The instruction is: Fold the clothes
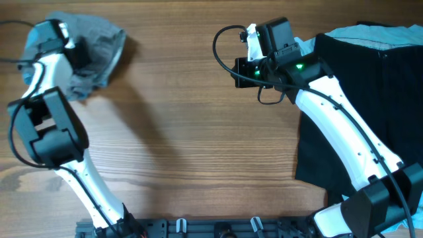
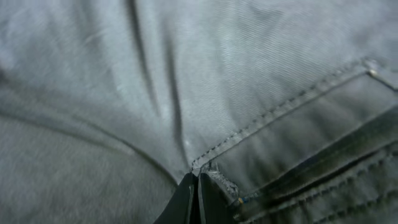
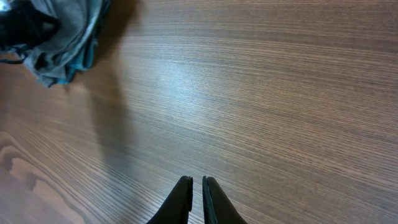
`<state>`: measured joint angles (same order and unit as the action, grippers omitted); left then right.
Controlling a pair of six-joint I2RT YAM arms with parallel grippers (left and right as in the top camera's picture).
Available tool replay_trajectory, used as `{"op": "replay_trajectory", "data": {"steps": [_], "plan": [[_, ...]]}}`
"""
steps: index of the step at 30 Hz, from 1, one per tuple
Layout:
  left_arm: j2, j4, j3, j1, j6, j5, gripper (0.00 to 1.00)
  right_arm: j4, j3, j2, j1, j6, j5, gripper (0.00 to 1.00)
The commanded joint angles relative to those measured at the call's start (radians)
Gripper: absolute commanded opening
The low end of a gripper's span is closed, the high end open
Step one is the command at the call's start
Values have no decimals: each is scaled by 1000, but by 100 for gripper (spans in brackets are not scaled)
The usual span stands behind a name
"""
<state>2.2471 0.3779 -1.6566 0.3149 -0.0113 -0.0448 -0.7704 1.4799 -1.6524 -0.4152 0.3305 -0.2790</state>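
Observation:
The grey shorts lie bunched at the table's far left corner. In the left wrist view the grey shorts fill the frame, with a stitched pocket seam at the right. My left gripper sits on the bundle, and in its own view the left gripper is shut on a fold of grey cloth beside the seam. My right gripper hovers over bare wood, fingers nearly together and empty; overhead it is at top centre. The grey shorts show far off in the right wrist view.
A large black garment covers the right side of the table, under my right arm. Pale-blue cloth lies on its far edge. A wooden table spans the middle.

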Motion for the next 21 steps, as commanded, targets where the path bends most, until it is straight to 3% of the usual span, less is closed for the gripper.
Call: {"op": "replay_trajectory", "data": {"steps": [1,2,3,4,5,8,12,15,17,19,20,21], "plan": [[56,50,48,-97,55,57,4,-1,1,12,-2,-16,17,11],[46,51,48,-98,58,54,8,0,1,13,-2,-16,17,11],[33,49,47,-98,58,54,23,0,1,13,-2,-17,18,11],[21,49,43,-97,57,54,52,3,1,13,-2,-17,18,11],[-1,50,37,-93,56,54,99,8,1,13,-2,-16,27,11],[-120,66,9,-78,45,60,100,28,16,22,-2,-14,134,9],[-401,140,-13,-80,-99,282,100,19,98,123,-2,-24,328,11],[-626,249,-13,-100,-170,383,100,-14,179,253,-2,-139,343,18],[-756,354,-13,-117,-170,426,100,-45,204,349,-2,-152,343,36],[-871,469,-13,-136,-173,441,100,-74,205,455,-2,-151,329,64],[-929,536,-13,-143,-172,441,100,-92,205,510,-2,-149,322,93],[-982,595,-13,-146,-172,441,100,-106,205,554,-2,-146,323,100]]}}
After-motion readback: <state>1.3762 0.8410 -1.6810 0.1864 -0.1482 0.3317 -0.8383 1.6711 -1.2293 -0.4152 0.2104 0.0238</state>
